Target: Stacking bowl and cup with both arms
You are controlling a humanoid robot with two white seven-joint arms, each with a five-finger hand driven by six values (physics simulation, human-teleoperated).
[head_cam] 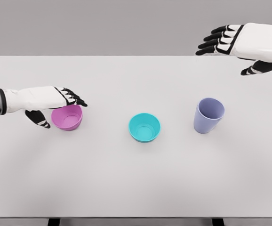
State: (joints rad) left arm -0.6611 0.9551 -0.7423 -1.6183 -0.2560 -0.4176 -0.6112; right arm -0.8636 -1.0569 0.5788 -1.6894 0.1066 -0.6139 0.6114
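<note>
A pink bowl (68,118) stands upright on the left of the white table (136,179). My left hand (56,109) reaches in from the left. Its fingers (74,98) stretch over the bowl's far rim, and the thumb (38,119) hangs just left of the bowl's wall, not closed on it. A teal bowl (144,127) sits at the table's middle. A lavender cup (208,115) stands upright to its right. My right hand (230,52) hovers high at the upper right, over the table's far edge, fingers spread and holding nothing, well away from the cup.
The table's far edge (126,56) meets a plain grey background. Its front edge (136,217) runs along the bottom of the view. About a hand's width separates the three vessels from one another.
</note>
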